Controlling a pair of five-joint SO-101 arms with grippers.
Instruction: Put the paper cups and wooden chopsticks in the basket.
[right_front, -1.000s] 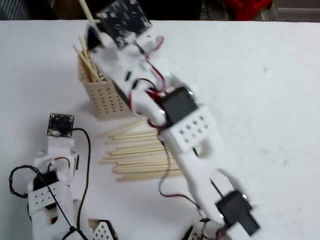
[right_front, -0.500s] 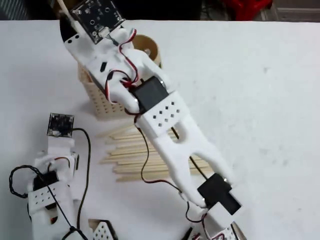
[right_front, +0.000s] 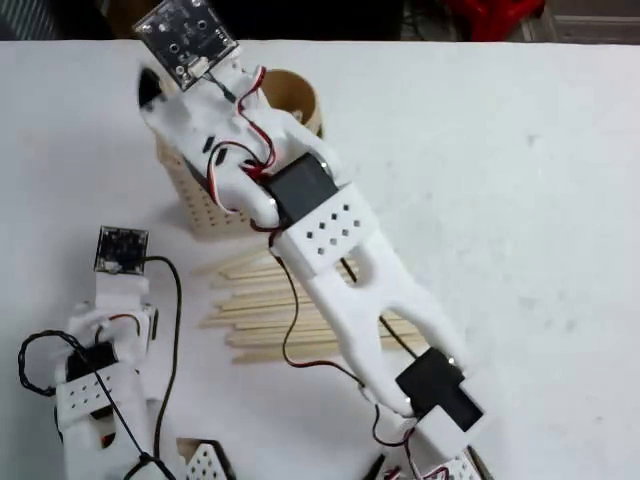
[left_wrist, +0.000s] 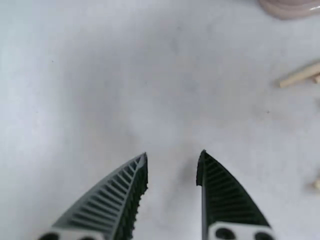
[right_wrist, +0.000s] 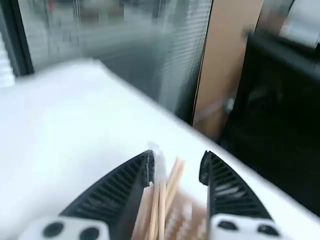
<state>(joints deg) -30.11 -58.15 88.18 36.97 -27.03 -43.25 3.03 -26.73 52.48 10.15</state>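
Wooden chopsticks (right_wrist: 160, 200) stand in the basket (right_front: 205, 215) beneath parted right fingers (right_wrist: 115, 195).

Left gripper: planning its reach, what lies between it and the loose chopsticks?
Bare table lies between the left gripper and the chopsticks, in the left wrist view.

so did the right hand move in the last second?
Yes. Seen from above, the right hand swung left across the top of the basket.
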